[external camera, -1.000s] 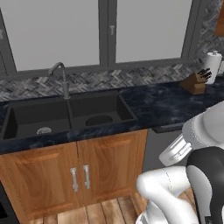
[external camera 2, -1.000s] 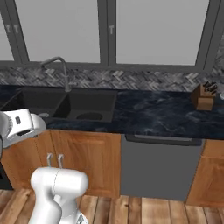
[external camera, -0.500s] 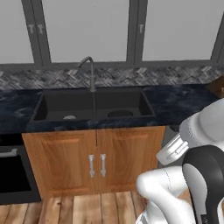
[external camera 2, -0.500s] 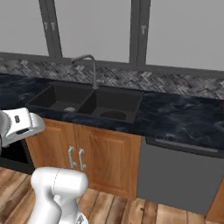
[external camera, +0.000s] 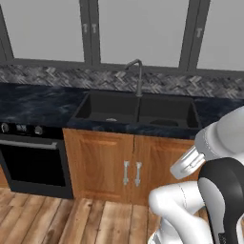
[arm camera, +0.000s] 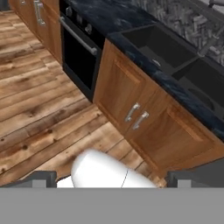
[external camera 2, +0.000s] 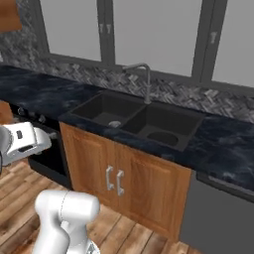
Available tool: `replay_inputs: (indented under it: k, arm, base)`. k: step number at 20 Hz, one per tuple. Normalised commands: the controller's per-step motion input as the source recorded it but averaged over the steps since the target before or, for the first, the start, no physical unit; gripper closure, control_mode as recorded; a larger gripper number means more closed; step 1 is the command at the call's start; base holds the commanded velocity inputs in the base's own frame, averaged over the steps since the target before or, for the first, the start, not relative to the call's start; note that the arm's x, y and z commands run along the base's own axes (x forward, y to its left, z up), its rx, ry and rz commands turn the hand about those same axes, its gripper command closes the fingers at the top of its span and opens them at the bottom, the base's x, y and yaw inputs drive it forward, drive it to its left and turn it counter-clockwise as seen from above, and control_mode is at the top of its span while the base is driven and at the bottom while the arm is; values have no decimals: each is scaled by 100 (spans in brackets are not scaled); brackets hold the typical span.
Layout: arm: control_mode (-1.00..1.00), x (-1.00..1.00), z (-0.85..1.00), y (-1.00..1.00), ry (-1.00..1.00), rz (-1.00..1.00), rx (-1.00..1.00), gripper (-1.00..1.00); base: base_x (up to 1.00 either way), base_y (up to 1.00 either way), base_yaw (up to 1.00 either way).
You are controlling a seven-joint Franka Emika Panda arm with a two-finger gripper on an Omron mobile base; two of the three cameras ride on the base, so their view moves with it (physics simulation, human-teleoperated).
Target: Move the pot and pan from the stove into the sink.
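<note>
We see the sink [external camera: 138, 110] straight ahead of us, set into the dark counter [external camera: 38, 102], its curved faucet [external camera: 138, 76] at the back between the two basins. Both basins look bare apart from the drains. The built-in oven [external camera: 33, 162] stands to the left of the sink cabinet [external camera: 131, 169]. We cannot make out the pot, the pan or the stove burners from here; judging by the oven's knobs, the stove probably lies further left, so our next move turns that way. Our claw [arm camera: 109, 179] is cut off low in the hand view, its jaws spread wide and holding nothing.
</note>
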Motion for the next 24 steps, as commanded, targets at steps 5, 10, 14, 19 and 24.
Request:
replay_inputs:
  k: [5, 10, 14, 19, 24]
  arm:
    - [100, 0, 0, 0, 0, 0, 0, -100]
    - [100, 0, 0, 0, 0, 0, 0, -100]
    - [100, 0, 0, 0, 0, 0, 0, -100]
    - [100, 0, 0, 0, 0, 0, 0, -100]
    - [100, 0, 0, 0, 0, 0, 0, -100]
  base:
    - [-19, -4, 46]
    - [-17, -1, 47]
    - [-16, -1, 48]
    - [-17, -2, 48]
    - [-17, -2, 48]
